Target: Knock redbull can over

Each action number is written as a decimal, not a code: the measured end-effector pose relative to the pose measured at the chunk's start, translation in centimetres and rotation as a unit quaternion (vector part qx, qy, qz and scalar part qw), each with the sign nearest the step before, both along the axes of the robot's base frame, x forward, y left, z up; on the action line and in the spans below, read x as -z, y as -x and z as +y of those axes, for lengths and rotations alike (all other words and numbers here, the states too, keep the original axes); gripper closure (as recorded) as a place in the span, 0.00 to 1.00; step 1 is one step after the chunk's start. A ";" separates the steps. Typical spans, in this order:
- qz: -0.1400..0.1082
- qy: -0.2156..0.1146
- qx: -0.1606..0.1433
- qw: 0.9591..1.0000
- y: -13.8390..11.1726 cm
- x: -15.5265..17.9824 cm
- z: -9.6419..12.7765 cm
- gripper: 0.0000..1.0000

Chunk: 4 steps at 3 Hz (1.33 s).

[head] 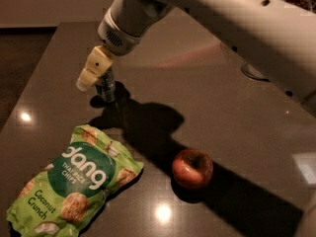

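the gripper [92, 73] hangs over the dark table [222, 107]; how far it is parted i cannot tell. the redbull can [107, 87] stands upright just right of its tip, partly hidden behind it. the apple [192, 168] sits well apart.

My gripper [85, 82] is cream-yellow and sits at ten o'clock in my view, right at the redbull can [108, 87], which is silver with darker blue-grey panels. The arm [222, 14] is off-white with small dark dots. At seven o'clock, the chips bag [79, 181] is bright green with a dark green round panel and white lettering. At five o'clock, the apple [192, 168] is red. The table [237, 117] is glossy dark grey-brown.
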<state>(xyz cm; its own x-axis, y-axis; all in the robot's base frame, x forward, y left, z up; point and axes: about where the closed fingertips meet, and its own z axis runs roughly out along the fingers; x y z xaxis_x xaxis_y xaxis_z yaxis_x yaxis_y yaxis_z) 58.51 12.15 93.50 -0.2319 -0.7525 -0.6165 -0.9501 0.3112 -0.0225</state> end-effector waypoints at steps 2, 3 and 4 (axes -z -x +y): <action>0.005 -0.002 0.011 1.000 -1.5 0.8 1.1 0.42; 0.009 -0.010 0.012 1.000 -1.9 0.5 -0.1 0.65; 0.018 -0.011 0.010 1.000 -2.3 -0.1 -2.9 0.88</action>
